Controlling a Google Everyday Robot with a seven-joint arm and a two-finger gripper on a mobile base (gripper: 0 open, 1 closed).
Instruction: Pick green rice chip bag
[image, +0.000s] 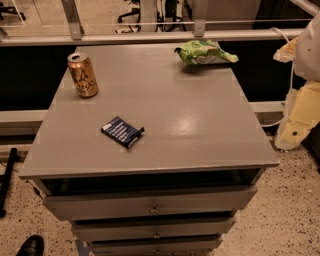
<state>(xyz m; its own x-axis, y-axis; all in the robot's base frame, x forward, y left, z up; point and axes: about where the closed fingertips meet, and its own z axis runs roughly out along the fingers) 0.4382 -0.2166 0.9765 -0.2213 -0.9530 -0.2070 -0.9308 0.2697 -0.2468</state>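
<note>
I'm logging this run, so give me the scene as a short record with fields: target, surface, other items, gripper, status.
target: green rice chip bag, crumpled, at the far right corner of the top
surface: grey cabinet top, with drawers below
other items: gold can upright at the far left; dark-blue packet lying flat, left of centre, nearer the front
gripper: gripper at the right edge of the view, beside the cabinet, apart from the bag
status: bag not yet picked
</note>
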